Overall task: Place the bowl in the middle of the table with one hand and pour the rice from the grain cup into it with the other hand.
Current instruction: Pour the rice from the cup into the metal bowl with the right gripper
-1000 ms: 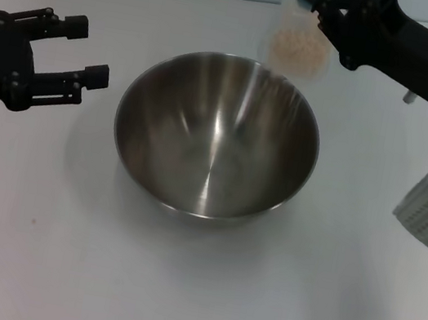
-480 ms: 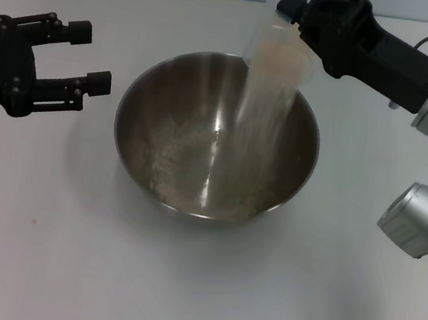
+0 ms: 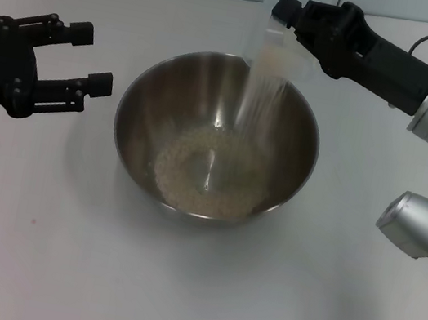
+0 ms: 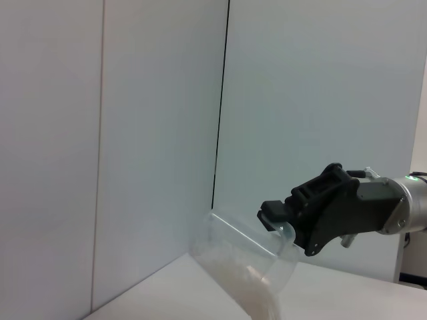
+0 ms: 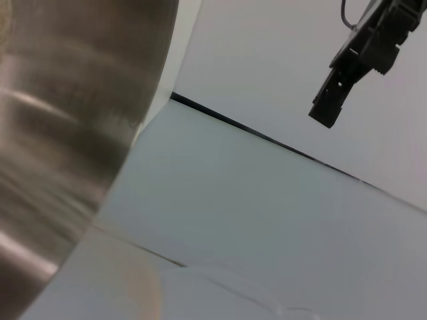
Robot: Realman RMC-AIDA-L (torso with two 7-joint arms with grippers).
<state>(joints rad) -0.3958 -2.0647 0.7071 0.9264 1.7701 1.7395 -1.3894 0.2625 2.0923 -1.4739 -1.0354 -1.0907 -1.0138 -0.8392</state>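
Observation:
The steel bowl [image 3: 285,131] stands in the middle of the white table [image 3: 175,286]. My right gripper [image 3: 291,26] is shut on the clear grain cup [image 3: 277,48] and holds it tipped over the bowl's far rim. A stream of rice [image 3: 252,92] falls from the cup onto a heap in the bowl's bottom [image 3: 195,175]. My left gripper [image 3: 91,58] is open and empty, just left of the bowl and apart from it. The left wrist view shows the right gripper [image 4: 283,223] on the tipped cup [image 4: 233,257] with rice running out [image 4: 261,308].
The right arm's silver links [image 3: 427,222] hang over the table's right side. The right wrist view shows the bowl's inner wall [image 5: 60,133] close up and one of the left gripper's fingers [image 5: 341,90] farther off. A wall runs behind the table.
The cup has tipped further over the bowl and more of its rice has poured out; the heap in the bowl has grown. The left arm has hardly moved.

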